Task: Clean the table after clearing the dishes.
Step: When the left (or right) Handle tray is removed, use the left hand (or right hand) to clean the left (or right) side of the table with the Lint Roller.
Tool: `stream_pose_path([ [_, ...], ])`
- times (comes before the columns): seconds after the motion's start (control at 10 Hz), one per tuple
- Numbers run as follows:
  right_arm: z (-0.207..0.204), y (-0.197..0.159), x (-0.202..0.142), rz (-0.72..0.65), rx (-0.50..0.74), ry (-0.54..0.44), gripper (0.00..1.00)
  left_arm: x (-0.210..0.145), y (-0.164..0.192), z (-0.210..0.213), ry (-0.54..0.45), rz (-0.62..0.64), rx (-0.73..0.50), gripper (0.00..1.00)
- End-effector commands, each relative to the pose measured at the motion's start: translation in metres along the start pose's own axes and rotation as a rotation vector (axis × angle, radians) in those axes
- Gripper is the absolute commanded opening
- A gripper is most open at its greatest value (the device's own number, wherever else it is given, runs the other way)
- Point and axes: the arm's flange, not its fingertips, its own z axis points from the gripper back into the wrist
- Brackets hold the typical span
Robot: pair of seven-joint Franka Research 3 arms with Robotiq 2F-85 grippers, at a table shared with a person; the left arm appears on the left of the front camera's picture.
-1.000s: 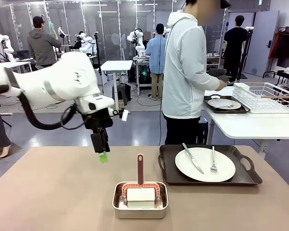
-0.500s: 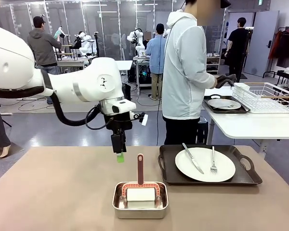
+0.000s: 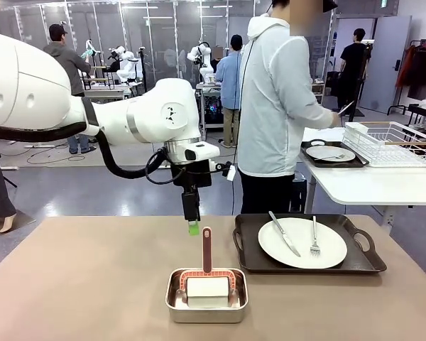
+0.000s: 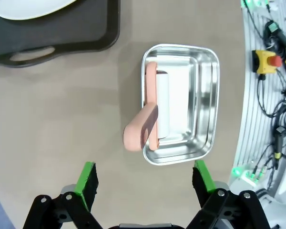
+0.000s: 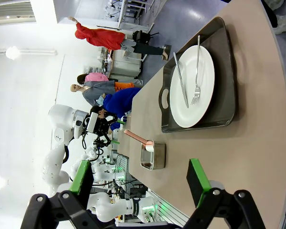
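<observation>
Table [image 3: 85, 284] | left end effector [image 3: 193, 226] spread wide | hovers near steel pan [image 3: 206, 305]

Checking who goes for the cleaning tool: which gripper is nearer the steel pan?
Left. The left gripper hangs open above the table, just beyond the steel pan, close to the pink handle. The right gripper, also open, is well away, with the pan small in its view.

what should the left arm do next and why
Probably lower the left gripper onto the pink handle. Its jaws are open and it hangs just above that handle, which sticks up from the scrubber in the steel pan.
</observation>
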Motion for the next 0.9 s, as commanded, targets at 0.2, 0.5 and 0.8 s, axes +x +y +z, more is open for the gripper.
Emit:
stream_pose_path([
  [0.2,0.001,0.004,-0.002,0.000,0.007,-0.004,1.00,0.019,0.014,0.000,0.044,0.016,-0.054,1.00],
  [0.5,0.001,0.004,-0.002,0.000,0.007,-0.004,1.00,0.022,0.016,-0.016,0.040,0.026,-0.089,1.00],
  [0.8,0.001,0.004,-0.002,0.000,0.007,-0.004,1.00,0.023,0.013,-0.042,0.061,0.028,-0.114,1.00],
])
